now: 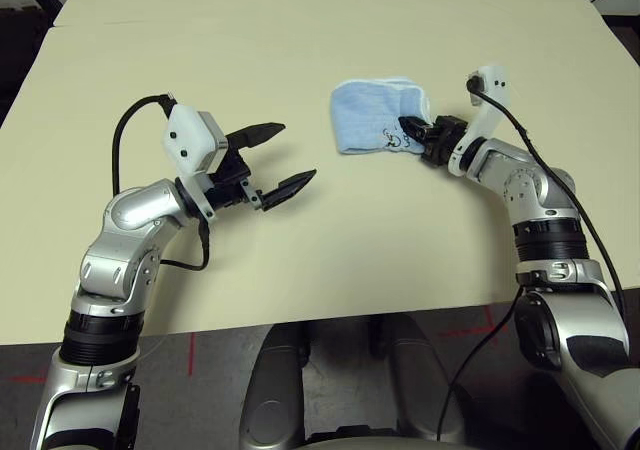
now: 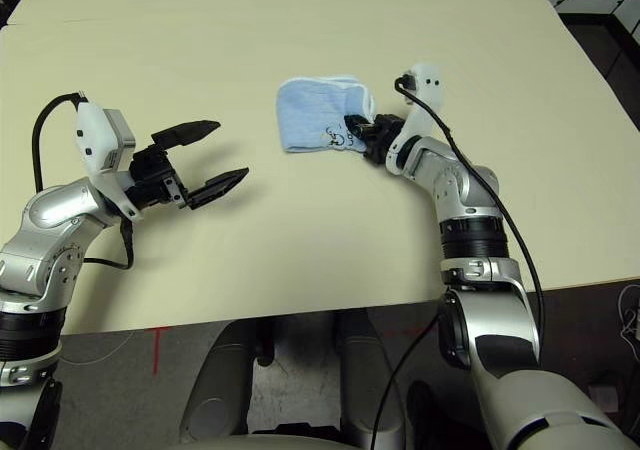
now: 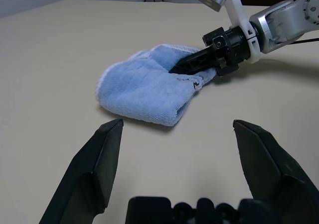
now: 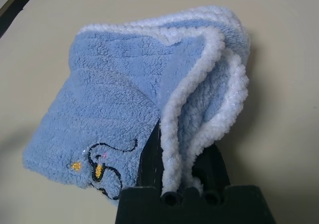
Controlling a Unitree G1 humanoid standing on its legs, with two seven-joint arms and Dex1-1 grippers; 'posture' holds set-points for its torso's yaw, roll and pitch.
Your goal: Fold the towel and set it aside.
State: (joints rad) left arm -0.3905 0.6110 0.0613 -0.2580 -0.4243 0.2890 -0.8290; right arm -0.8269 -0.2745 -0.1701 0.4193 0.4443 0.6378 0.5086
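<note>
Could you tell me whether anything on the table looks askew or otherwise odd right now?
Only the towel: it sits bunched rather than flat, its white-edged layers splayed unevenly where the right end effector pinches them. Nothing looks spilled or damaged.

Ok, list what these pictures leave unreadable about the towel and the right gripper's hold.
- Towel: how many layers it is folded into; the bunched white edging hides this in the right wrist view.
- Towel's underside: hidden against the table.
- Right gripper: fingertips buried in the cloth.
- Embroidered motif: too small in the eye views.
</note>
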